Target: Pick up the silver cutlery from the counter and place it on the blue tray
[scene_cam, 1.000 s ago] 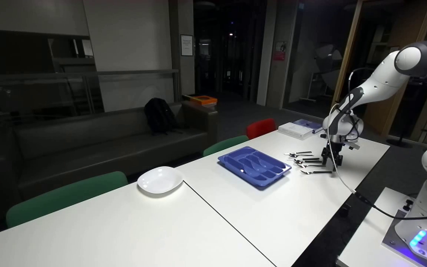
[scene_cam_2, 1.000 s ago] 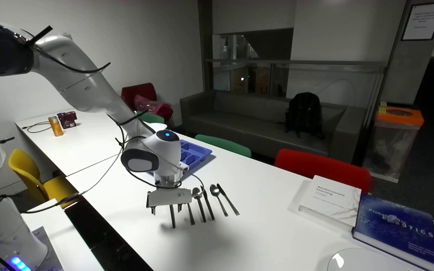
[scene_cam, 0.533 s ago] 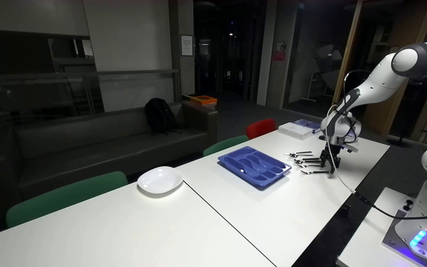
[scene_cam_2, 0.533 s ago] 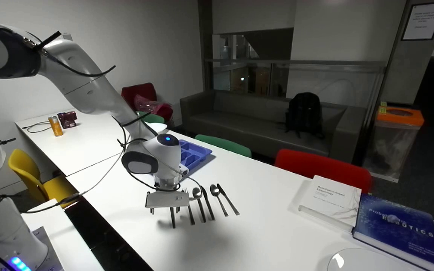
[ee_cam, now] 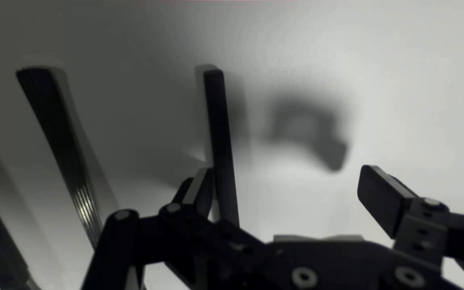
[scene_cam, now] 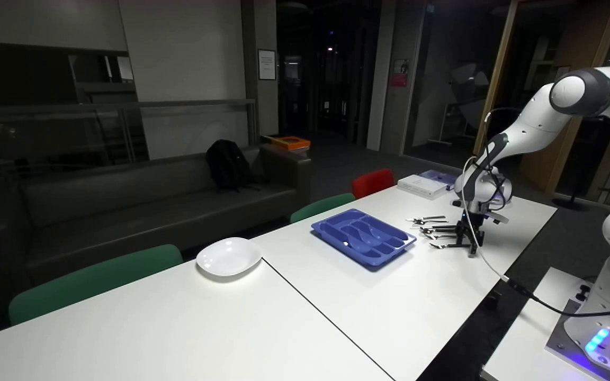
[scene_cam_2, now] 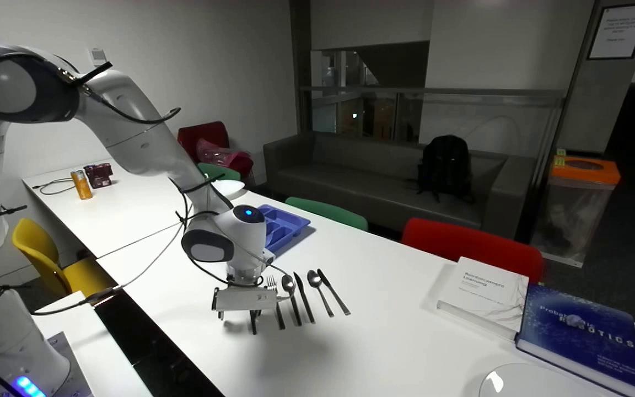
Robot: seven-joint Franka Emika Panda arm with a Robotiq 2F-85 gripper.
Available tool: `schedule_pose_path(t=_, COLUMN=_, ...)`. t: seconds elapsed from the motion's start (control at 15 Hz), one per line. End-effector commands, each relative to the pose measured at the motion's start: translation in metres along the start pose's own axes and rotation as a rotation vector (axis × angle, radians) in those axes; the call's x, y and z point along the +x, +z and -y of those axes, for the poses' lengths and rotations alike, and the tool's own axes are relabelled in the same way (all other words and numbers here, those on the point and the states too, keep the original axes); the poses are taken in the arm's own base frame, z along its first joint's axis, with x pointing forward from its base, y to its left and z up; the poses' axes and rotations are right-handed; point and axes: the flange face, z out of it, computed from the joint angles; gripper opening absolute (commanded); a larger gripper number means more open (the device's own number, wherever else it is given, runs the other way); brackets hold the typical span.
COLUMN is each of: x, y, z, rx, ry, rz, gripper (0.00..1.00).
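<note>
Several pieces of silver cutlery lie side by side on the white counter (scene_cam: 305, 328): forks, spoons (scene_cam_2: 289, 284) and knives (scene_cam_2: 333, 292). My gripper (ee_cam: 286, 175) hangs low over the handle end of the outermost piece, jaws wide open, nothing gripped. In the wrist view that dark handle (ee_cam: 218, 121) runs just inside the left finger (ee_cam: 201, 191), well away from the right one. A ribbed handle (ee_cam: 63, 145) lies outside the jaws on the left. The blue tray (scene_cam: 331, 244), with moulded compartments, rests beyond the cutlery; the arm partly hides it in an exterior view (scene_cam_2: 298, 221).
A white plate (scene_cam: 229, 256) sits past the tray. A white book (scene_cam_2: 483, 298) and a blue book (scene_cam_2: 582, 336) lie at one end of the counter, near a pale round dish (scene_cam_2: 549, 383). An orange can (scene_cam_2: 81, 184) stands at the far end. Chairs line the counter's side.
My gripper has come down closer to the counter over the outermost handle, drifting slightly sideways, its jaws staying open. Cutlery and tray have not moved.
</note>
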Motion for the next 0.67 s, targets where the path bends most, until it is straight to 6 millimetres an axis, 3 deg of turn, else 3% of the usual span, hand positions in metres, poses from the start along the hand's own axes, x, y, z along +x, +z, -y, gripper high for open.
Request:
schedule_pose_path(t=0.0, x=0.0025, y=0.0034, z=-0.0109, rx=-0.017, ry=-0.049, rz=0.006, gripper=1.00)
schedule_pose_path(t=0.2, x=0.0041, y=0.0024, z=-0.0160, rx=-0.022, ry=-0.061, rz=0.014, gripper=1.00)
schedule_pose_path(t=0.27, x=0.0059, y=0.0036, z=-0.0154, rx=-0.022, ry=-0.065, rz=0.015, gripper=0.75)
schedule_pose_path(t=0.33, x=0.0064, y=0.0046, z=-0.0157, rx=-0.020, ry=-0.068, rz=0.017, gripper=0.74)
schedule_pose_path(t=0.6, x=0.0091, y=0.0064, z=-0.0143, rx=-0.018, ry=-0.074, rz=0.015, gripper=0.42)
